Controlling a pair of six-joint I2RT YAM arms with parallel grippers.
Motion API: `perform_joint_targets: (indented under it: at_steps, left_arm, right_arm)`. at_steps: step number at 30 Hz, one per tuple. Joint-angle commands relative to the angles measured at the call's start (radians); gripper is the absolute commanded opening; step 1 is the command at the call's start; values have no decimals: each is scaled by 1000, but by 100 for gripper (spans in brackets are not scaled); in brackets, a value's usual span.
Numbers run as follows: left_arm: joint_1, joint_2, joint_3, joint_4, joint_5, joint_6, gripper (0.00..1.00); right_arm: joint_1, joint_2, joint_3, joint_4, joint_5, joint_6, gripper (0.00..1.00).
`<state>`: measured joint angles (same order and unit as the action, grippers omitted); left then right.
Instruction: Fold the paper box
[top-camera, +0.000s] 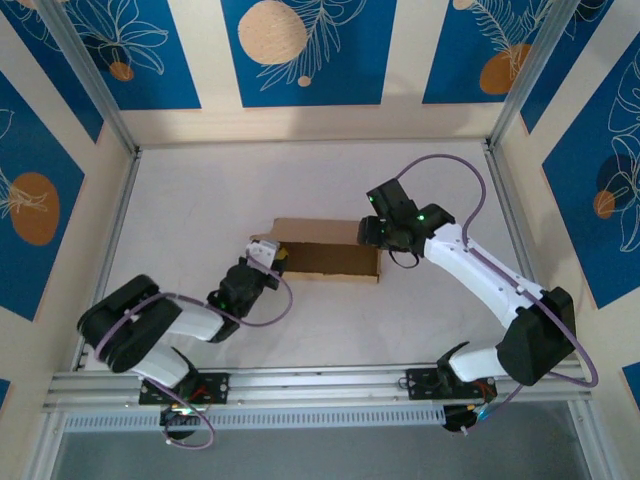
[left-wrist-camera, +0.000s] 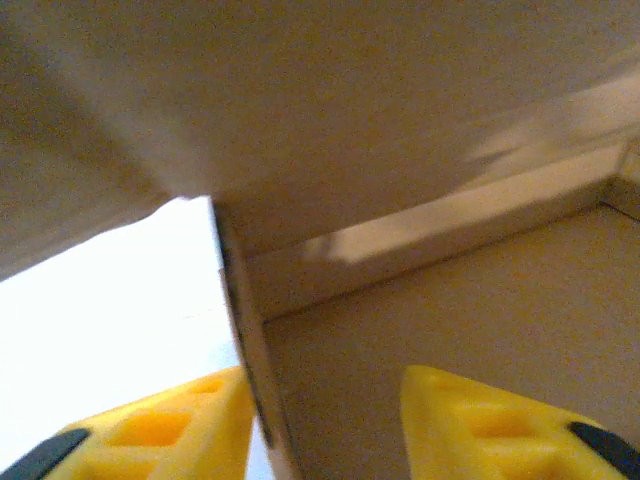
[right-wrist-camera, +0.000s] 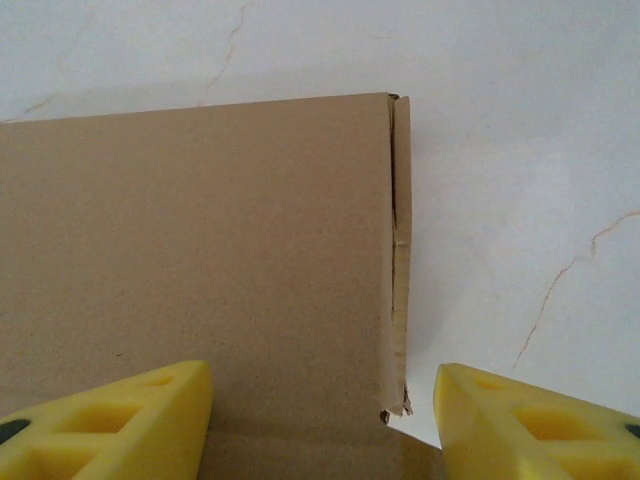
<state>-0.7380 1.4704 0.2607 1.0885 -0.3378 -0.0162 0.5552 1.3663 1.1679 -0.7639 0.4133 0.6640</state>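
The paper box (top-camera: 325, 258) lies mid-table as a shallow brown cardboard box with its lid panel partly lowered. My left gripper (top-camera: 268, 258) is at its left end, open. In the left wrist view its gripper (left-wrist-camera: 325, 385) straddles the upright end wall (left-wrist-camera: 245, 340), one yellow finger (left-wrist-camera: 180, 425) outside and the other inside, under the lid panel (left-wrist-camera: 330, 110). My right gripper (top-camera: 372, 232) hovers over the box's right end. In the right wrist view the gripper (right-wrist-camera: 322, 385) stands open, the box's top panel (right-wrist-camera: 200, 230) and its frayed right edge (right-wrist-camera: 400, 260) between the fingers.
The white table (top-camera: 200, 190) is bounded by a metal frame, with patterned walls on three sides (top-camera: 300, 50). An aluminium rail (top-camera: 320, 380) runs along the near edge by the arm bases. Bare table lies to the right of the box (right-wrist-camera: 520, 200).
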Motion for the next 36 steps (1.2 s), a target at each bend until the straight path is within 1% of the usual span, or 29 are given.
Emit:
perform_joint_targets:
  at_steps: [1, 3, 6, 10, 13, 17, 21, 25, 28, 32, 36]
  left_arm:
    - [-21, -114, 18, -193, 113, -37, 48]
    - [-29, -186, 29, -287, 155, -51, 49]
    - [-32, -293, 30, -396, 143, -111, 51]
    - [-32, -426, 4, -491, 155, -198, 53]
    - [-32, -510, -7, -559, 170, -237, 54]
    - [-32, -563, 0, -647, 160, -274, 54]
    - [-34, -583, 12, -706, 245, -304, 53]
    - [-34, -634, 33, -814, 285, -355, 51]
    - [-35, -721, 55, -944, 325, -360, 47]
    - [-35, -865, 107, -1138, 318, -375, 46]
    - [-34, -976, 197, -1340, 246, -440, 41]
  right_arm:
    - [-14, -31, -12, 36, -30, 21, 61]
    - [-21, -28, -11, 40, -38, 23, 61]
    - [-27, -25, -11, 45, -44, 25, 62]
    - [-34, -23, -25, 55, -57, 21, 62]
    - [-41, -18, -31, 59, -64, 21, 62]
    - [-43, -14, -38, 73, -71, 29, 63]
    - [-41, -3, -43, 76, -68, 28, 63]
    - [-40, 3, -56, 81, -67, 24, 63]
    - [-40, 2, -74, 88, -65, 20, 64]
    - [-38, 4, -93, 94, -68, 16, 64]
    - [-28, 0, -113, 99, -66, 14, 64]
